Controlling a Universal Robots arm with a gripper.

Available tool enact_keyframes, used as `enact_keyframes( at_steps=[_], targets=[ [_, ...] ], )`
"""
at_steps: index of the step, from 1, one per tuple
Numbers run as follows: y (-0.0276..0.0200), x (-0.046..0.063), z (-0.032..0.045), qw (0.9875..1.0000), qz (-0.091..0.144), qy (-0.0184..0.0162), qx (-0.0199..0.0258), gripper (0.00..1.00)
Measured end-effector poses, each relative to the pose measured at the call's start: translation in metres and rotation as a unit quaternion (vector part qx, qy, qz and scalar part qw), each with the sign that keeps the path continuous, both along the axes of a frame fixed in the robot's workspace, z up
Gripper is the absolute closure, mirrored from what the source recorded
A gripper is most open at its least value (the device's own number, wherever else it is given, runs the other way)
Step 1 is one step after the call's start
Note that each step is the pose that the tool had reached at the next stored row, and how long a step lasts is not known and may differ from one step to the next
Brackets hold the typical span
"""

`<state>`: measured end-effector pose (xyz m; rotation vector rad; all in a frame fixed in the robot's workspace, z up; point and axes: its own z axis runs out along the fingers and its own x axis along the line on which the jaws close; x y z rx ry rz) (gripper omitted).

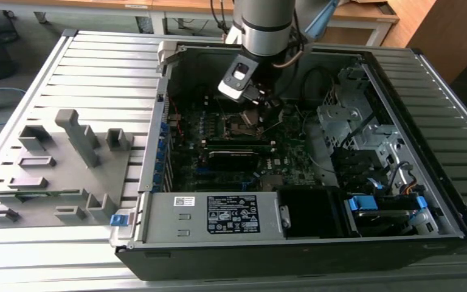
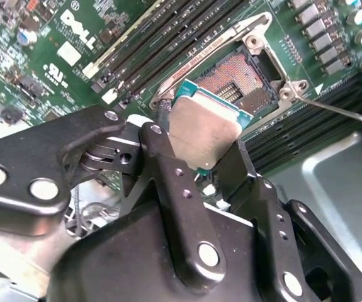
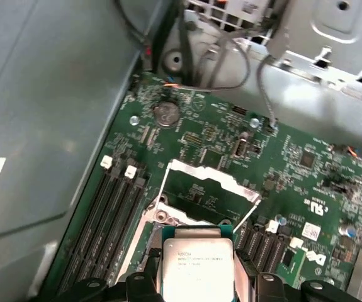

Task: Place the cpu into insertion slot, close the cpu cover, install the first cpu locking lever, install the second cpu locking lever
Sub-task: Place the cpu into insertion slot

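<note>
Claw (image 2: pixel 201 157), clenched on the cpu (image 2: pixel 204 129) by two opposite edges with the metal top in view, holds it just above the exposed insertion slot (image 2: pixel 243 78) on the green motherboard (image 3: pixel 187 135) inside the open computer case (image 1: pixel 298 258), with the cpu cover (image 3: pixel 213 180) swung up off the slot.

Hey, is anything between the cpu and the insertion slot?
Nothing: in the second wrist view the tool holds the cpu near the open insertion slot, with the gap bare.
</note>
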<state>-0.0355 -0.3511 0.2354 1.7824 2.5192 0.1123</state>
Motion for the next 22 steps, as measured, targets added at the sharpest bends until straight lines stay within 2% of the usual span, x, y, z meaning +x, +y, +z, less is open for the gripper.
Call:
enact_keyframes(
  at_steps=[5, 9, 14, 20, 22],
  targets=[
    [0.0, 0.0, -0.0001, 0.9997, -0.025, 0.0, 0.0, 0.46],
    [0.0, 0.0, -0.0002, 0.9983, -0.058, 0.0, 0.0001, 0.46],
    [0.0, 0.0, -0.0004, 0.9949, -0.101, 0.0, 0.0001, 0.46],
    [0.0, 0.0, -0.0005, 0.9889, -0.149, 0.0, 0.0, 0.46],
    [0.0, 0.0, -0.0005, 0.9885, -0.151, 0.0, 0.0, 0.46]
  ],
)
